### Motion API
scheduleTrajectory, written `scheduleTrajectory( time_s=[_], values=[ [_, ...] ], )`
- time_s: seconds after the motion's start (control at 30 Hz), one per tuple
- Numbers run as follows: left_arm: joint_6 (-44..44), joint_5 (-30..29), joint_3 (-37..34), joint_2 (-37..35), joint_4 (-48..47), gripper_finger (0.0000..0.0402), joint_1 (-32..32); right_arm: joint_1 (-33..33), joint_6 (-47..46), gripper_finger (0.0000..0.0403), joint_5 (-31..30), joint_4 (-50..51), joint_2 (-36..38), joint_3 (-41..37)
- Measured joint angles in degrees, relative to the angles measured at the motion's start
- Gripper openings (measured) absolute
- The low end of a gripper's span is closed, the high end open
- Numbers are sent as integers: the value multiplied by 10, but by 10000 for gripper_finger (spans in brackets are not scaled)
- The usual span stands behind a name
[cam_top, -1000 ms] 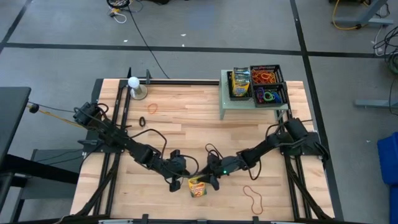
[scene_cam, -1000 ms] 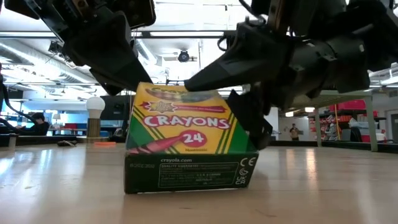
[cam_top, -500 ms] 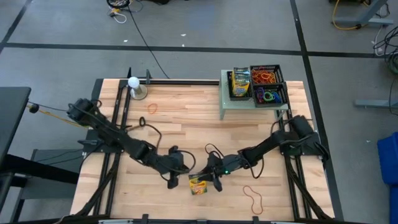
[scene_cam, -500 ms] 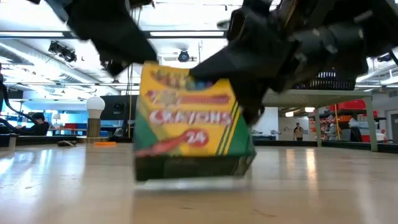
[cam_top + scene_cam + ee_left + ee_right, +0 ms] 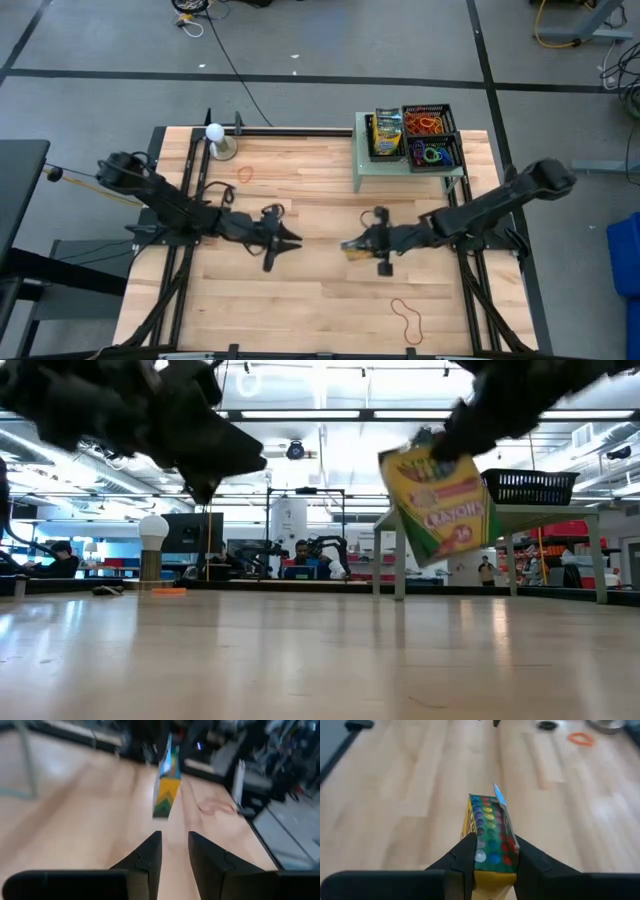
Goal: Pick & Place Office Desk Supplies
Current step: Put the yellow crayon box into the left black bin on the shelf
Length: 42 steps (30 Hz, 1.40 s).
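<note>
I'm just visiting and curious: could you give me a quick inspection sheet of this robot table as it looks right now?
Surface: wooden table, mostly bare.
Job's things: crayon box lifted off the table; more crayon boxes and rubber bands in black baskets; loose bands.
Clutter: white ball on stand.
Claws: right claw grips the box; left claw open, empty.
Cables: floor cable behind the table.
Surroundings: people in the background.
</note>
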State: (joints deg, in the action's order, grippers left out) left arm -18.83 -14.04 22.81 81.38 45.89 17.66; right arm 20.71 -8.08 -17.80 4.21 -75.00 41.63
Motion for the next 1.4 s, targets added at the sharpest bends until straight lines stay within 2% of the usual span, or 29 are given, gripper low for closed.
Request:
scheduleTrajectory(
  time_s=[0.1,0.23,0.33,0.47,0.6,0.7,1.13,1.4],
  values=[
    [28,1,-23,30,105,102,-30,-18,34,97,-5,-74,50,-89],
    [66,23,-21,75,179,102,-61,-56,64,96,-9,-174,87,-196],
    [76,56,-12,110,227,103,-81,-78,65,100,-17,-238,98,-248],
    [75,68,-3,151,271,103,-100,-83,61,102,-2,-306,103,-290],
    [74,71,9,184,301,103,-111,-83,44,102,-4,-313,103,-301],
    [65,98,19,198,304,103,-117,-83,29,112,-7,-310,103,-301],
    [54,101,25,204,303,103,-117,-59,7,178,-18,-303,102,-303],
    [55,101,25,204,302,103,-117,-57,-52,232,-30,-301,102,-302]
  ],
)
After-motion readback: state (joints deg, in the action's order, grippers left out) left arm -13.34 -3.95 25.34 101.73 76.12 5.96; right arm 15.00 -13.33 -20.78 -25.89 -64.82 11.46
